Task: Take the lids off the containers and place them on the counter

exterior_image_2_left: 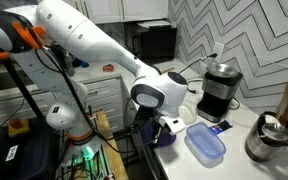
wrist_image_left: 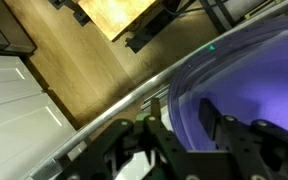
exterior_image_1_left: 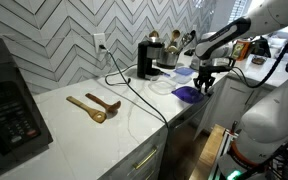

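Gripper [wrist_image_left: 189, 137] at purple lid [wrist_image_left: 246, 98], on near edge of counter [exterior_image_1_left: 84, 130]; jaws apart. Risk: thin rim slipping, lid dropping to floor [wrist_image_left: 74, 60].

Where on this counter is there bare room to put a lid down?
The widest bare stretch of counter lies in front of the wooden spoons. Crowded: the far end, where coffee machine, blue lid and gripper cluster.
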